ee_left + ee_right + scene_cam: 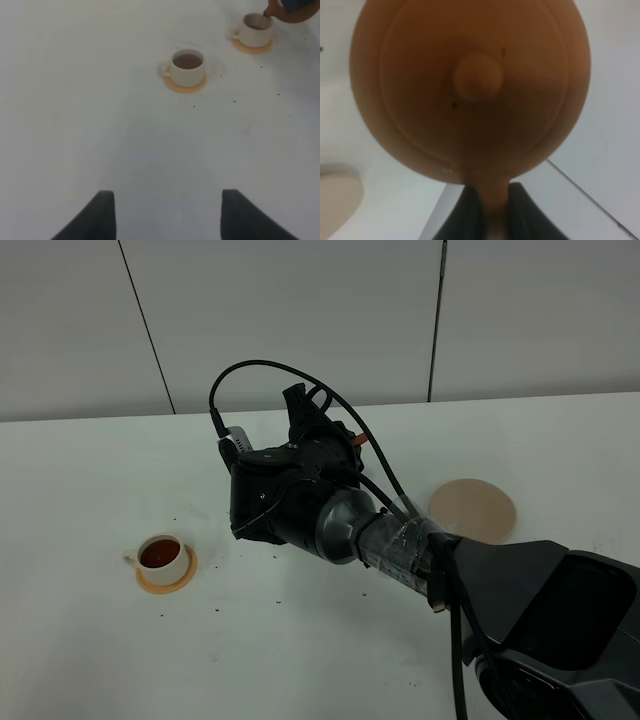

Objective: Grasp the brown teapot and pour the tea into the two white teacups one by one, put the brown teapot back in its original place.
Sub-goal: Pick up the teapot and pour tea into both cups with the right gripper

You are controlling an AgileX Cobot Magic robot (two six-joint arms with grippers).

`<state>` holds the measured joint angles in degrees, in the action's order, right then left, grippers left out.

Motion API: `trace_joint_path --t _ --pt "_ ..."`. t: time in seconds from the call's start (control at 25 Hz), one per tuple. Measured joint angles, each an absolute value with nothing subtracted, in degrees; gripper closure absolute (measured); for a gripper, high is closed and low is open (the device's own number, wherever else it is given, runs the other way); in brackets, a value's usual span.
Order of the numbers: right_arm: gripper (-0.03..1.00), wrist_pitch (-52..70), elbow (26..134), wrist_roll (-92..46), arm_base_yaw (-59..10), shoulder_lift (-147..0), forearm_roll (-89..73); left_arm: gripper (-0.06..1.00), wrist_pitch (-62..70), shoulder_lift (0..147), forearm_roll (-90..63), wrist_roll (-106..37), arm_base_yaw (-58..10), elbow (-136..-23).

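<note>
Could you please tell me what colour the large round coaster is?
The coaster is pale beige, clearest in the exterior high view.

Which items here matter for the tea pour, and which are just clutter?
Job in hand:
- brown teapot, held by the right gripper
- teacup under the spout and other teacup, each on an orange saucer, tea in both
- beige coaster, bare

Lying about:
- dark specks on the table
- left gripper, open, holding nothing
</note>
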<state>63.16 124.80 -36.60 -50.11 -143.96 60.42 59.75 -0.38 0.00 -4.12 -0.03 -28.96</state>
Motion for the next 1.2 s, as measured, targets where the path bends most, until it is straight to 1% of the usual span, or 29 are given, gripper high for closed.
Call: trace_joint_path --t 1.2 --pt "0.88 63.16 124.8 -38.81 -50.11 -143.96 62.56 0.41 59.75 -0.38 0.0 -4.18 -0.03 -28.96"
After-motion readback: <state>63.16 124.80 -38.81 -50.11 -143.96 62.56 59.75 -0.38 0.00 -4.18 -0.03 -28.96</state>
